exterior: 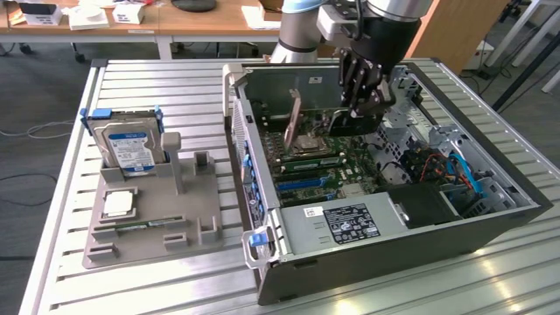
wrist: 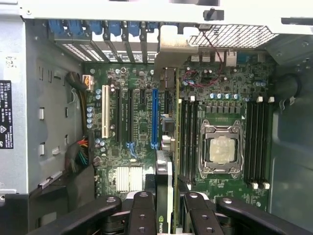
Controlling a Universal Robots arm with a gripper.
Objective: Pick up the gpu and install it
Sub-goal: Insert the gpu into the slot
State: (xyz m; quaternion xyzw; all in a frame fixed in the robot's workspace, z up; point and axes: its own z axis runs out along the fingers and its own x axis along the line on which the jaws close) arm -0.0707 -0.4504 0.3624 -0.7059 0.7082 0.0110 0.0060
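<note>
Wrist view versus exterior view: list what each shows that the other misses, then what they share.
Wrist view: the white slot and the logo on the edge of the gpu. Exterior view: the hard drive upright in a grey holder on the slatted table beside the case. Both: the hand closed on the gpu inside the open case, near the CPU socket.

Bright, even light glares off the slatted table [exterior: 490,289].

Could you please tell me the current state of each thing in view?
computer case: lying on its side, panel off.
gpu: held edge-on inside the computer case, above the motherboard.
gripper: shut on the gpu.
hard drive: standing upright in the gray holder.
</note>
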